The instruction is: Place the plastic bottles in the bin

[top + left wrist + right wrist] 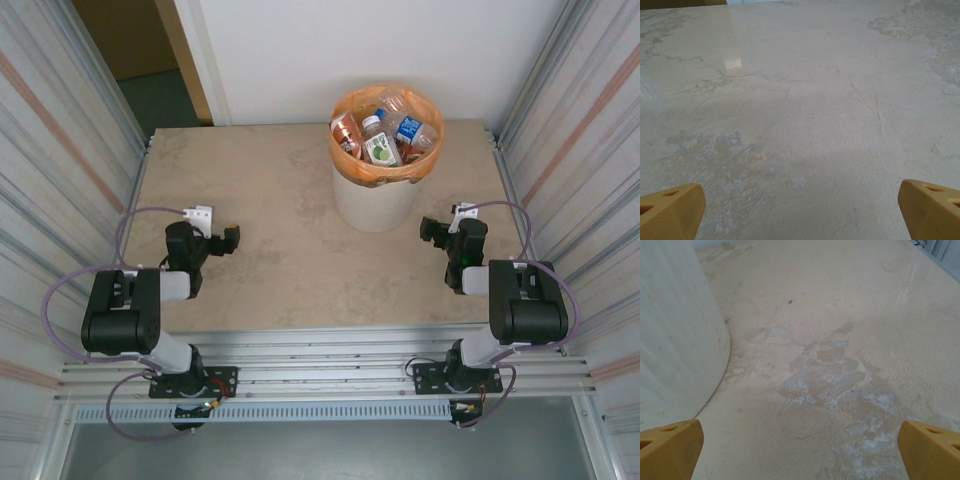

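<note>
1. Left arm (135, 310) and right arm (520, 300) — black, blocky joint housings on pale grey lower links.
2. Lavender cables (150, 210) loop from each.
3. Jaws — mustard-yellow wedges with oval holes.

The black left end effector (226, 240) and black right end effector (433, 230) hover low over the beige stone-patterned tabletop (300, 280), jaws spread wide, both empty.

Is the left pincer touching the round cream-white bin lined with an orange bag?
Apart. The top view shows bare beige tabletop between the open left pincer and the cream-white bin.
</note>
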